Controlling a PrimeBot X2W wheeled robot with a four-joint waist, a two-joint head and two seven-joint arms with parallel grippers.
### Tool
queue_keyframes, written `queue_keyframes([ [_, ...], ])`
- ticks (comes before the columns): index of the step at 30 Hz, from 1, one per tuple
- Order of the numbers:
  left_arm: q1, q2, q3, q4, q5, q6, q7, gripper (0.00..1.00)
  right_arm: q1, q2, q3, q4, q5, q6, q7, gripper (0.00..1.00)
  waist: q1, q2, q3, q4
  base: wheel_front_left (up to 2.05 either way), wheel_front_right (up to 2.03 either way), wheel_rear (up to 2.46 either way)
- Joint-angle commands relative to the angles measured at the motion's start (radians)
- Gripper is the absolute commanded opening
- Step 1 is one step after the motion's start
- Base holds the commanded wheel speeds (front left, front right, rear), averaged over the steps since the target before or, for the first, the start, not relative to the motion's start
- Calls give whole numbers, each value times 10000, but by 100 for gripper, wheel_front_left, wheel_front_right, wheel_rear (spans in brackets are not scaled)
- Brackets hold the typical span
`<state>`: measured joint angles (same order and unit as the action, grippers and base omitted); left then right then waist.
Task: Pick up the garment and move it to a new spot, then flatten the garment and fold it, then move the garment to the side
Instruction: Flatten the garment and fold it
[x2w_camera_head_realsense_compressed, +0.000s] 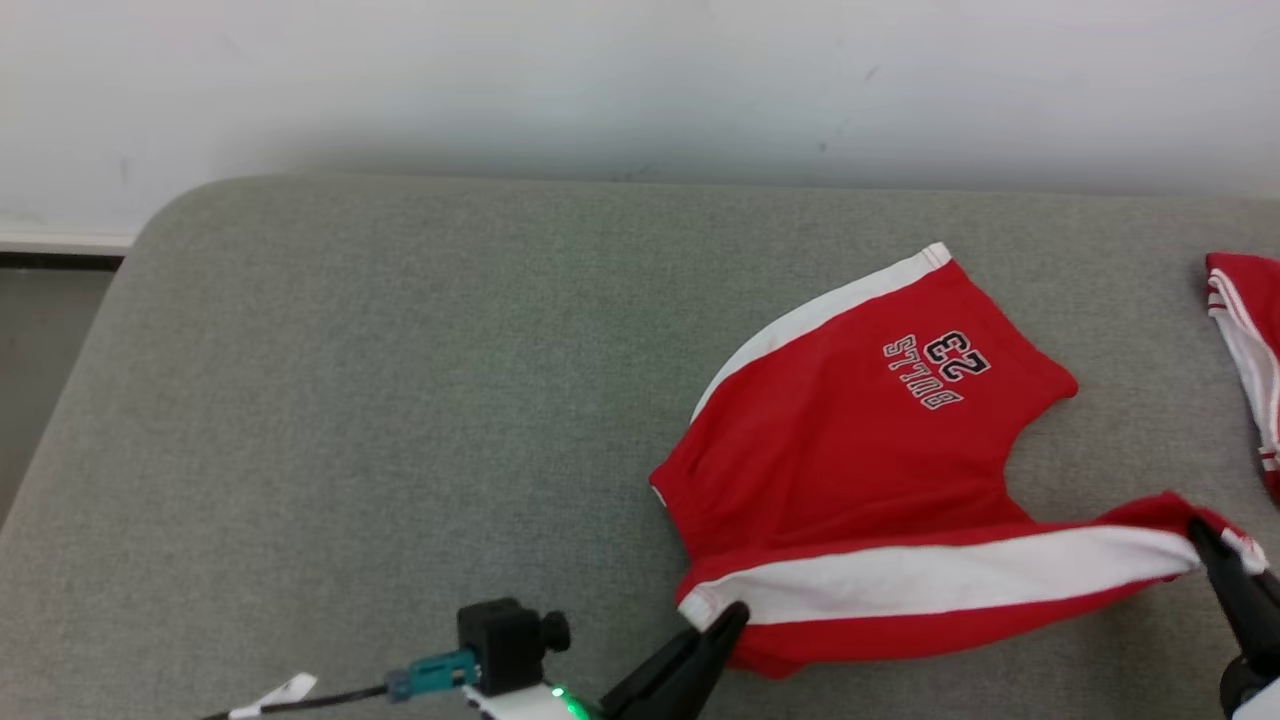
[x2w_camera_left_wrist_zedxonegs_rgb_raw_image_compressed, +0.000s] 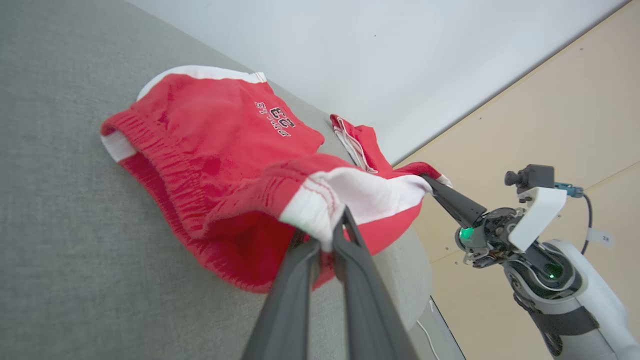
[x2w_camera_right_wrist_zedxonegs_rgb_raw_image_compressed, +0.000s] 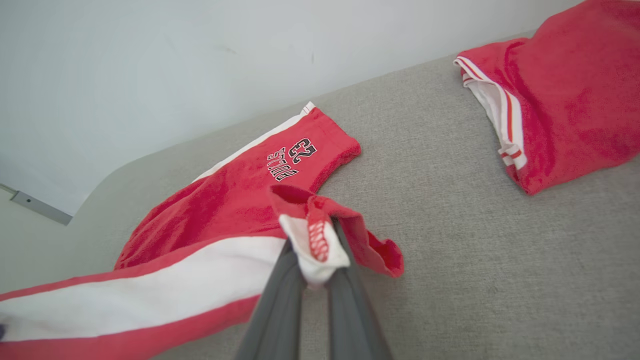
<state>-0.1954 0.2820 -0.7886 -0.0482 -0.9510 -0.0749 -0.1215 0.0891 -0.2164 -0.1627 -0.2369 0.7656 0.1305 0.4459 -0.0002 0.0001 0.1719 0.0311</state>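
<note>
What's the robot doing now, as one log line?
left gripper: shut on shorts | right gripper: shut on shorts | shorts: striped side stretched between

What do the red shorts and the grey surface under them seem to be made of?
Red shorts: soft matte knit, perhaps cotton terry; it drapes, creases, and the waistband gathers. Grey surface: matte woven upholstery, fine weave; rounded corner suggests padding.
</note>
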Motion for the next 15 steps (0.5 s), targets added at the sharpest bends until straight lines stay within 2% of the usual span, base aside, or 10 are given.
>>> queue_keyframes([
  [1,-226,-158,-13,-26,-144,-103,145,0,-427,53,-131,144,-133,-2,171,0,2,-1,433,384,0,0,0],
  [4,-898,-439,235,196,-605,-122,504,0,-1513,185,-489,535,-510,-2,834,0,2,-1,917,808,0,0,0],
  [9,-2208,-1137,755,791,-1072,136,804,0,-3494,471,-1065,1338,-832,-2,1894,0,2,-1,1789,1379,0,0,0],
  [15,-3866,-1852,1032,1676,-1320,-85,882,0,-5746,396,-1450,2115,-1866,-2,2705,0,2,-1,2975,1824,0,0,0],
])
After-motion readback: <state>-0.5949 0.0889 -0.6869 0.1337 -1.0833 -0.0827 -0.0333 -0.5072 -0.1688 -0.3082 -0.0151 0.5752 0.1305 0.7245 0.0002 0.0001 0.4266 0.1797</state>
